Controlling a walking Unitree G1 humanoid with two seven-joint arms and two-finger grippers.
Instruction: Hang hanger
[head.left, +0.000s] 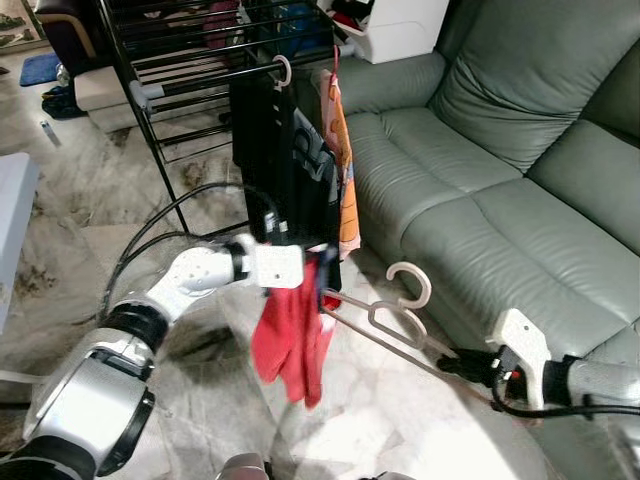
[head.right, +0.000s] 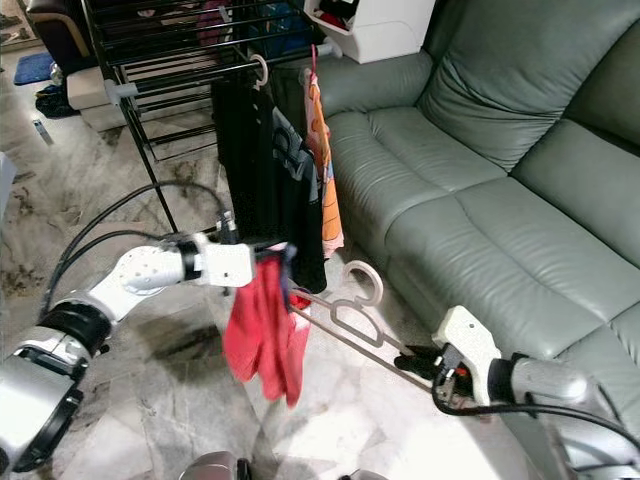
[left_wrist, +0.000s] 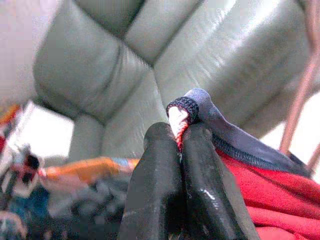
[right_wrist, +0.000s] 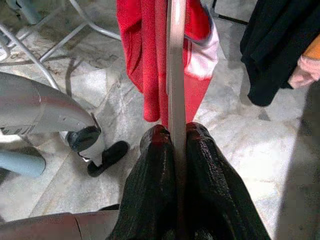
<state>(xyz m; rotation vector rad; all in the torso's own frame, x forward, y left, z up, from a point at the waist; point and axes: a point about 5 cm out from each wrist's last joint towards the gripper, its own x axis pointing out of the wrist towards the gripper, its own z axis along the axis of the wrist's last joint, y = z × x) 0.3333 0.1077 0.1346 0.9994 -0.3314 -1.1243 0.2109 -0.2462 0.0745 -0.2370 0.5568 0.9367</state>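
While both arms hold one load, the hanger (head.left: 385, 320) stays low, over the floor (head.left: 400, 420) beside the sofa (head.left: 500, 190).
Right gripper (right_wrist: 176, 136) has its fingers pressed closed on the hanger's end; left gripper (left_wrist: 179, 141) has its fingers pinched closed on the collar of the red shirt (head.left: 290, 340), which hangs from the hanger's other end, below the drying rack (head.left: 190, 60).

Left end effector (left_wrist: 179, 150) pinched closed, right end effector (right_wrist: 175, 145) clamped, both arms extended forward
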